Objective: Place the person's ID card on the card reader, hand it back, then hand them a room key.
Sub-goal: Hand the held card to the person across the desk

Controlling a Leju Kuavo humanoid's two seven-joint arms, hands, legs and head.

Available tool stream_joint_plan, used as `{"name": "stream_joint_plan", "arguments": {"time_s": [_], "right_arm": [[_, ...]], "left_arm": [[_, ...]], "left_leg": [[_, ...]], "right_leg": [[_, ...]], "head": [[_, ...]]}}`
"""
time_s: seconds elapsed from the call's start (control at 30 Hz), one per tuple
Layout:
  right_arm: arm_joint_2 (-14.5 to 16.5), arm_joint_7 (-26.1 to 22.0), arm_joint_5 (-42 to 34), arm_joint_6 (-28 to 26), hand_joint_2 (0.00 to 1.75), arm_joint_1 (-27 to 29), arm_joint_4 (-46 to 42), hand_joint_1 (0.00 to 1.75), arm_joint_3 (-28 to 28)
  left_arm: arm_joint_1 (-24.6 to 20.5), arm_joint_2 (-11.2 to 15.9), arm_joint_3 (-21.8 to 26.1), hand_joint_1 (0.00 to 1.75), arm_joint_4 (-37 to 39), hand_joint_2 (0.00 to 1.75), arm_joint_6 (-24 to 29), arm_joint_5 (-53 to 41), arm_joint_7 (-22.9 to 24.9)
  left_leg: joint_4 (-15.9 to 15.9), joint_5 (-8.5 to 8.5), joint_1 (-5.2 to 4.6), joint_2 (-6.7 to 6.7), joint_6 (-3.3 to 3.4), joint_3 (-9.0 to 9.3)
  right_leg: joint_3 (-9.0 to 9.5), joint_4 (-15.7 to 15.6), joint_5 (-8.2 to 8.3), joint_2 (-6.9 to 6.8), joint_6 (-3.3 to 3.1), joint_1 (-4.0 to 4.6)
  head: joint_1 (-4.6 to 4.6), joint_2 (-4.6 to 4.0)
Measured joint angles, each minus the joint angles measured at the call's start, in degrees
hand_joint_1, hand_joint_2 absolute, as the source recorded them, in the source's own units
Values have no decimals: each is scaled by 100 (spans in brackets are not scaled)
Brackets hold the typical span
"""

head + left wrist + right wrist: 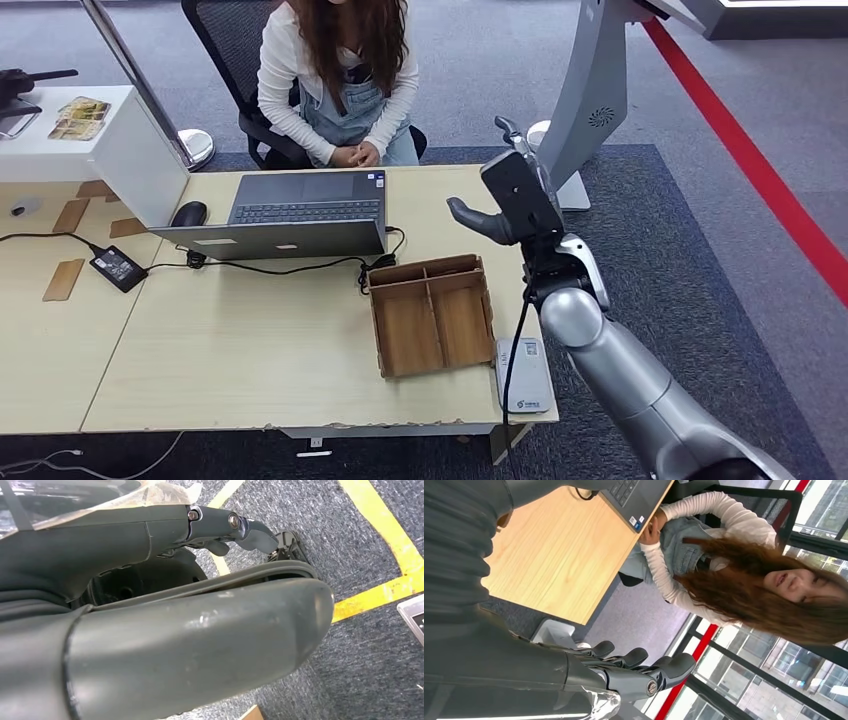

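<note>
Hair (350,35) covered the seated person's (340,90) upper body in the head view, and the picture's top edge cut off the head. We could not make out an ID card or a room key anywhere; the person's hands (357,154) were clasped just past the tabletop's far edge, and whether they held anything we could not tell. The laptop (290,215) stood open at that far edge with its screen turned away from us.

The wooden tray (432,315) sat toward the tabletop's (240,350) near right corner, split into compartments; we saw only bare wood inside them. The card reader (524,375), white and flat, lay just beside the tray's right side, at the tabletop's right edge near the front corner, with a dark cable running over it. Nothing rested on its top.

The right hand (510,200) was raised above the tabletop's right edge, beyond the tray, thumb jutting toward the laptop. In the right wrist view its fingers (634,660) were stretched out side by side, hardly curled, with nothing between them and touching nothing.

The left hand (220,527) hung over grey carpet with yellow tape lines (380,525). Its thick thumb (200,645) hid most of the view; the one dark finger (240,527) we could see reached out straight and held nothing.
</note>
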Motion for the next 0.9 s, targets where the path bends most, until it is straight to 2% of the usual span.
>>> {"name": "stream_joint_plan", "arguments": {"time_s": [0.27,0.47,0.9], "right_arm": [[-181,40,-86,42,175,242,-221,0,-111],[-472,89,-302,65,175,783,-430,0,-318],[-541,-49,-603,195,175,1208,-410,0,-401]], "left_arm": [[1,0,45,0,0,0,-4,42,-5],[-3,1,116,0,0,0,-9,115,-3],[-8,2,216,0,0,0,-30,177,-35]], "left_leg": [[0,0,0,-1,0,0],[0,-2,1,0,3,-2],[-1,-2,1,0,3,-7]], "right_leg": [[1,0,0,-1,0,0],[1,0,0,0,0,-1],[1,0,0,-1,0,-1]], "head": [[0,1],[0,0],[0,1]]}}
